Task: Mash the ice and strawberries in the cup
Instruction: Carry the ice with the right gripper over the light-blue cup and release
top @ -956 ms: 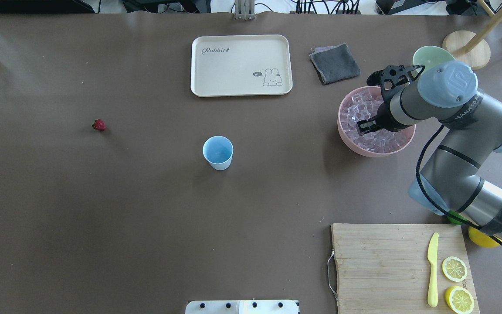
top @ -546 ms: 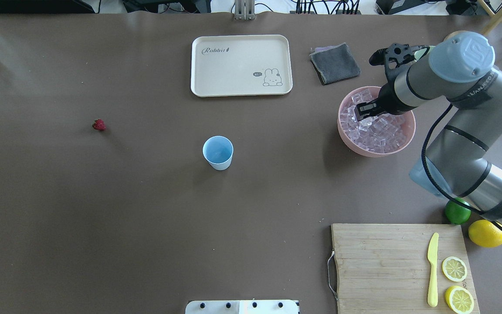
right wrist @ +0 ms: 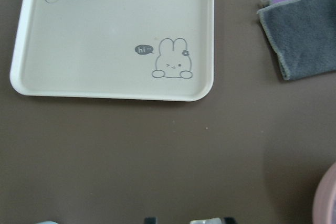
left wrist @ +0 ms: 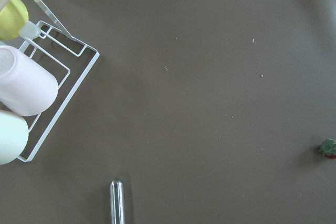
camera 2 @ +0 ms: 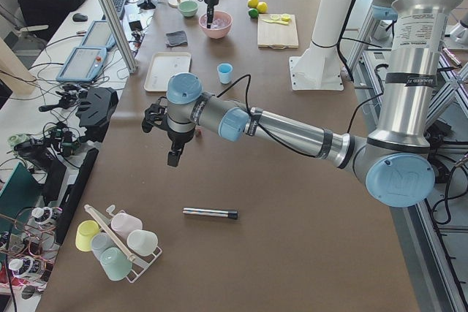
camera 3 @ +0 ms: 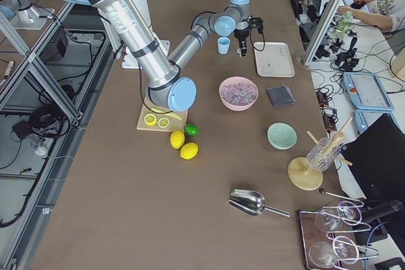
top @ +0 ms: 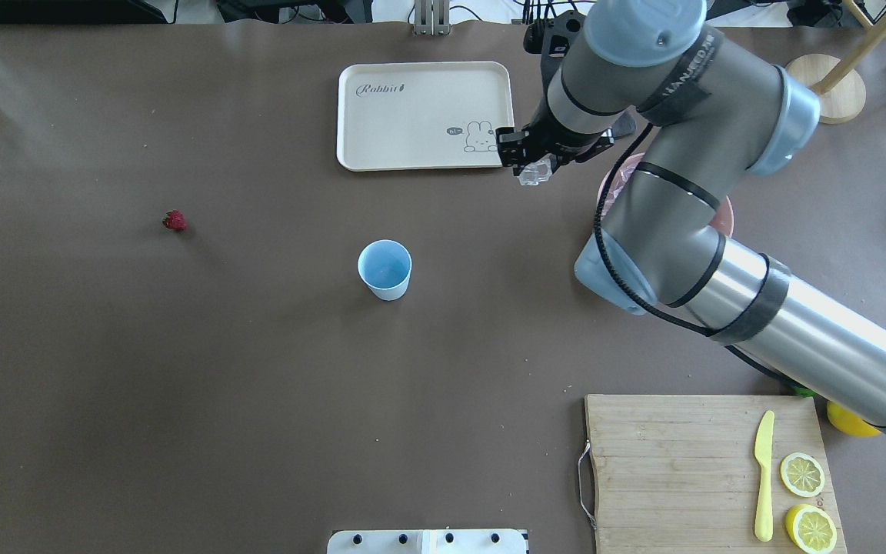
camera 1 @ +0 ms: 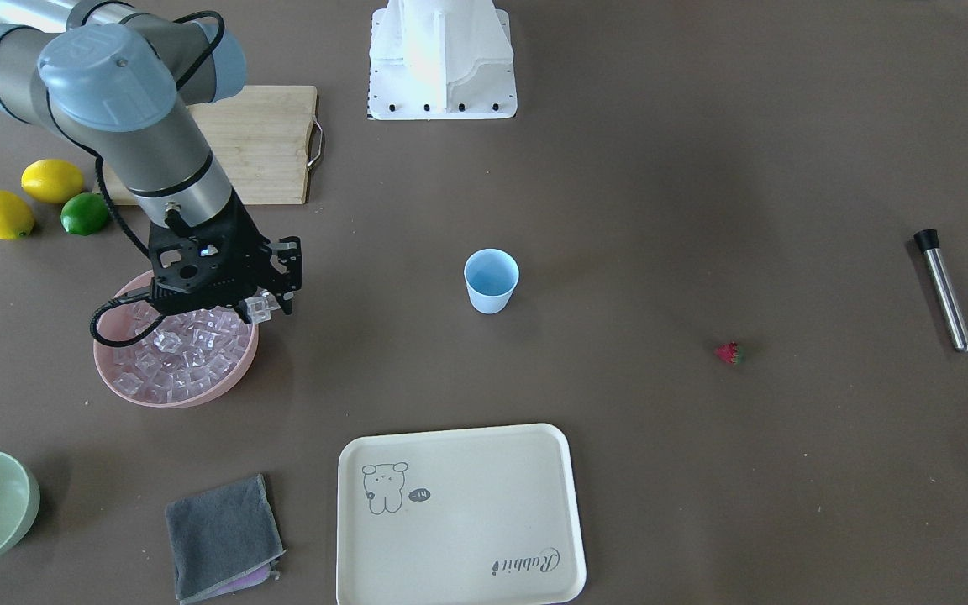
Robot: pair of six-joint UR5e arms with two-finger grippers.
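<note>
Right tool (top: 531, 166) points down, pinching an ice cube (top: 534, 175); left tool (camera 2: 174, 156) hangs downward, arm outstretched

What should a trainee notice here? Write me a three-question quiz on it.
1. True or false: the strawberry already lies inside the cup.
2. Pick one. The right gripper holds: A a lemon slice, B an ice cube, C a cloth.
3. Fill the gap: the remaining ice sits in a pink ____.

Key
1. False: it lies on the bare table, well apart from the cup, which looks empty.
2. B.
3. bowl.
</note>
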